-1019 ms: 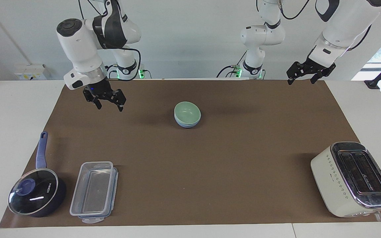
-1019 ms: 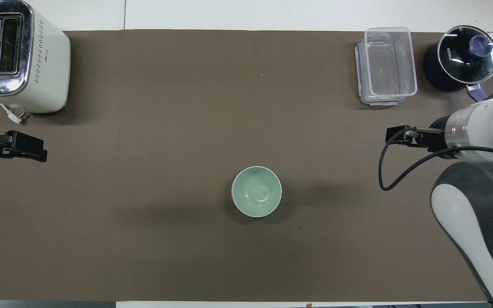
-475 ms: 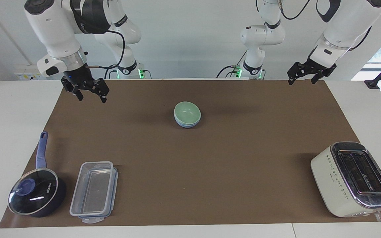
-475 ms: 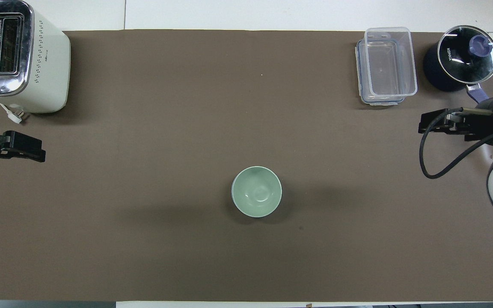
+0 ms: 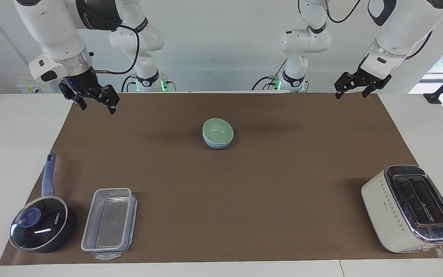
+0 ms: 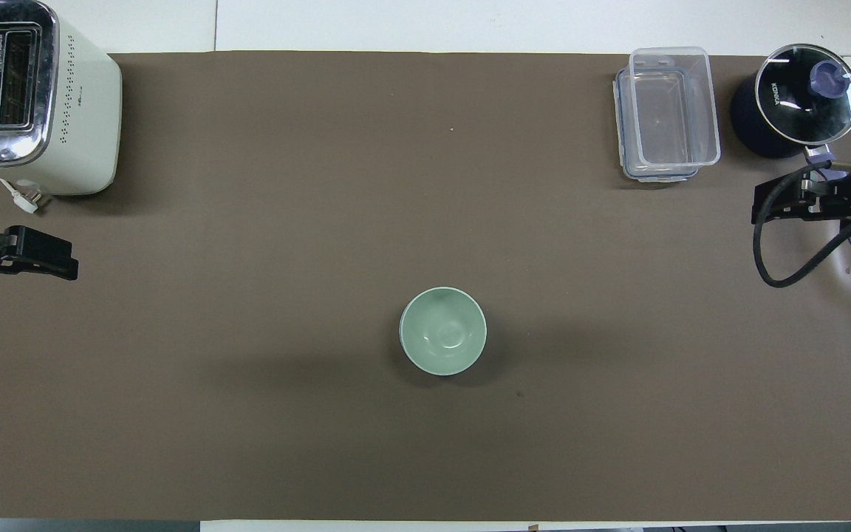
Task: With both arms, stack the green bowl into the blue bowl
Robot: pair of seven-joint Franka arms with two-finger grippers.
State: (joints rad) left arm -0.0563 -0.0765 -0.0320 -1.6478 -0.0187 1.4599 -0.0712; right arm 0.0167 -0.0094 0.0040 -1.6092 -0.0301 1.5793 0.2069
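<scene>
You've got 1 table [image 5: 267, 200] w/ a brown mat, 2 big arms, 1 toaster [image 5: 410, 207], 1 clear container [image 5: 108, 223], 1 lidded saucepan [image 5: 39, 227], 2 bowls.

Toaster sits at the left arm's end, farther from the robots. Container and saucepan sit side by side at the right arm's end, also farther out, saucepan nearest the mat edge.

Green bowl [image 5: 217, 130] is nested in the blue bowl [image 5: 217, 145], mid-table, nearer to the robots; only the blue bowl's lower wall shows under it in the facing view, and from overhead you see the green bowl [image 6: 442, 330] alone.

Right claw [image 5: 95, 104] hangs over the mat edge at its own end, fingers spread wide, holding nothing. Left claw [image 5: 354, 88] hangs over the mat edge at its own end, fingers also apart, empty. Both claws are well apart from the bowls, one to each side of the stack.
</scene>
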